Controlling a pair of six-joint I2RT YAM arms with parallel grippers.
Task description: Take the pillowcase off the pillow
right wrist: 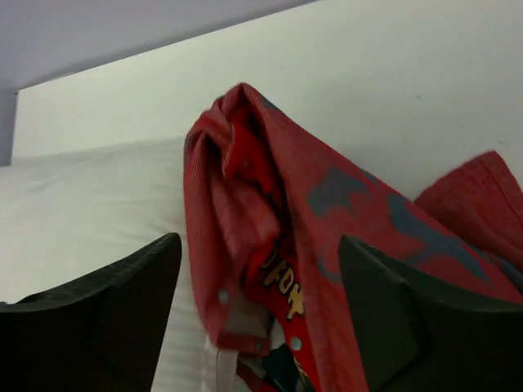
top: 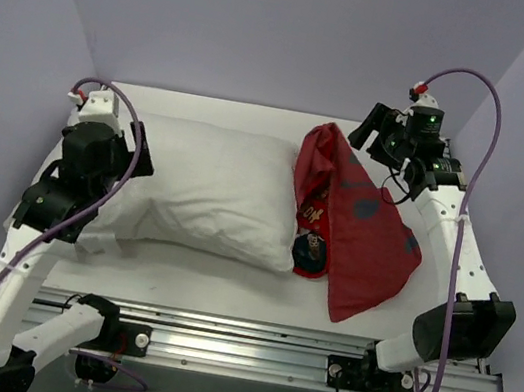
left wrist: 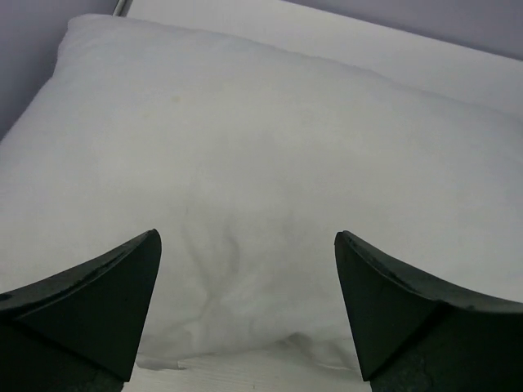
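The white pillow (top: 212, 192) lies on the table, left of centre. The red pillowcase (top: 363, 229) with grey-blue marks lies bunched in a heap against the pillow's right end, its snapped mouth and dark lining facing the pillow. My left gripper (top: 139, 156) is open and empty at the pillow's left end. In the left wrist view the pillow (left wrist: 270, 139) fills the space ahead of the gripper (left wrist: 248, 238). My right gripper (top: 366, 133) is open and empty, raised above the pillowcase's far end. In the right wrist view the gripper (right wrist: 260, 238) looks down on the pillowcase (right wrist: 327, 204) and the pillow (right wrist: 90, 204).
The white table (top: 225, 291) is enclosed by lilac walls (top: 272, 25) at the back and sides. An aluminium rail (top: 266, 344) runs along the near edge. A small white tag (right wrist: 219, 371) shows at the pillow's end under the pillowcase mouth.
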